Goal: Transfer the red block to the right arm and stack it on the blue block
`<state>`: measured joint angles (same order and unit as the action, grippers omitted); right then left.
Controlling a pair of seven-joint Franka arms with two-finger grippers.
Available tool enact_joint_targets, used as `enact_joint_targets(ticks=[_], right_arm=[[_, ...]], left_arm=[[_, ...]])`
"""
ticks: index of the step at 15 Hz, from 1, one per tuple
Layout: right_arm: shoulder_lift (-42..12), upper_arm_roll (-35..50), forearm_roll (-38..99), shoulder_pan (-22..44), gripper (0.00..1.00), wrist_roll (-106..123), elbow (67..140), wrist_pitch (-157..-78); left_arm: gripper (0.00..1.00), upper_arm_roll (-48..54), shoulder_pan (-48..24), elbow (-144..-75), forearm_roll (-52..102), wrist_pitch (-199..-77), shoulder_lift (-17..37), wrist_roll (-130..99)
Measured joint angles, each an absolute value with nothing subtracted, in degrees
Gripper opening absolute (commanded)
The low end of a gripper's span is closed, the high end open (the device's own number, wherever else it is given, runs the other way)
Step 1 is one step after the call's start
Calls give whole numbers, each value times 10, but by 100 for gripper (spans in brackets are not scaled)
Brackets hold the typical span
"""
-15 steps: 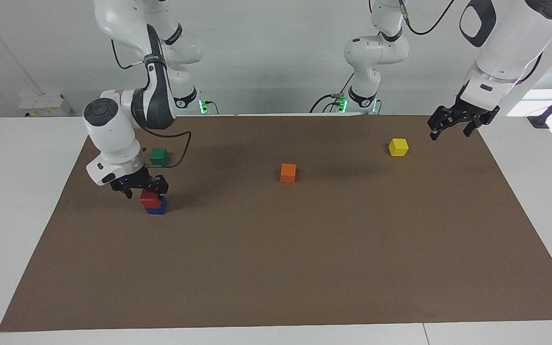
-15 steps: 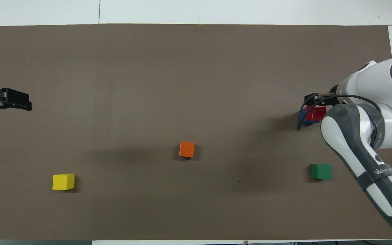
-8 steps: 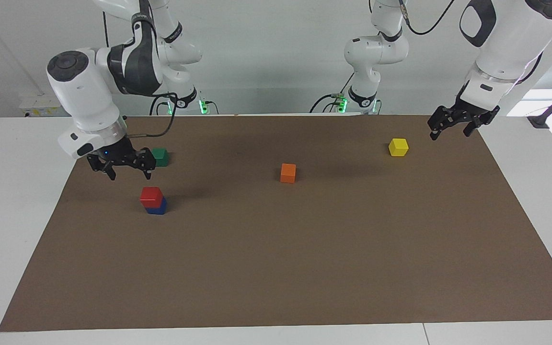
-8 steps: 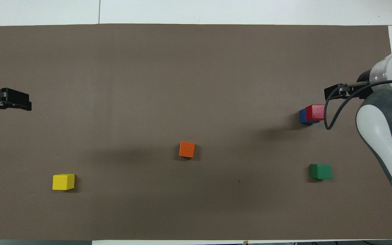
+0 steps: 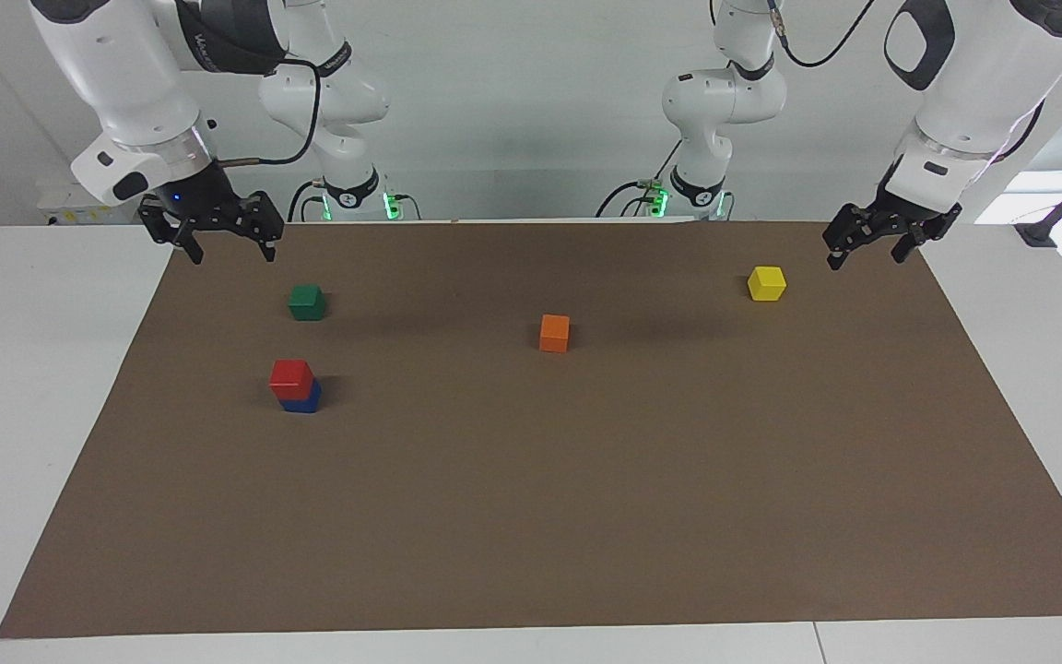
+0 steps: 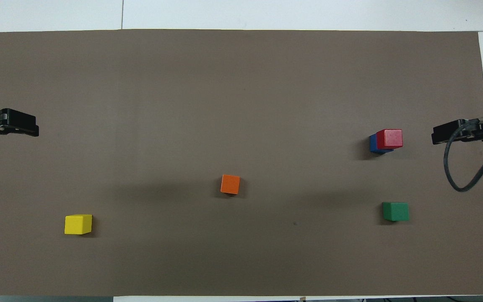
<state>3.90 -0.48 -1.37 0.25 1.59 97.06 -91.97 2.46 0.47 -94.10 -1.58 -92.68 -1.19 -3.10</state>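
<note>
No readable writing. The red block sits on the blue block, mostly covering it. The left gripper and right gripper both hang open, empty.

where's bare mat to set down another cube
Widest bare stretch: the brown mat farther from the robots than the red block on the blue block. Also between orange cube and yellow cube. Tightest beside the green cube.

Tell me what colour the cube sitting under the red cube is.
Deep blue: the small blue cube under the red cube shows best in the facing view.
</note>
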Motion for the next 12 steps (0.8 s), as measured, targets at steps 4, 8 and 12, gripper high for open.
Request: enact_joint_targets(ticks=[4, 8, 12], right_arm=[[39, -8, -10, -4, 100, 16, 971, -920], [39, -9, -2, -4, 100, 16, 971, -920], [39, -11, -1, -4, 100, 16, 970, -921]], left_arm=[[100, 25, 5, -941, -16, -927, -12, -31], [100, 25, 5, -941, -16, -927, -12, -31], [100, 25, 5, -941, -16, -927, -12, -31]])
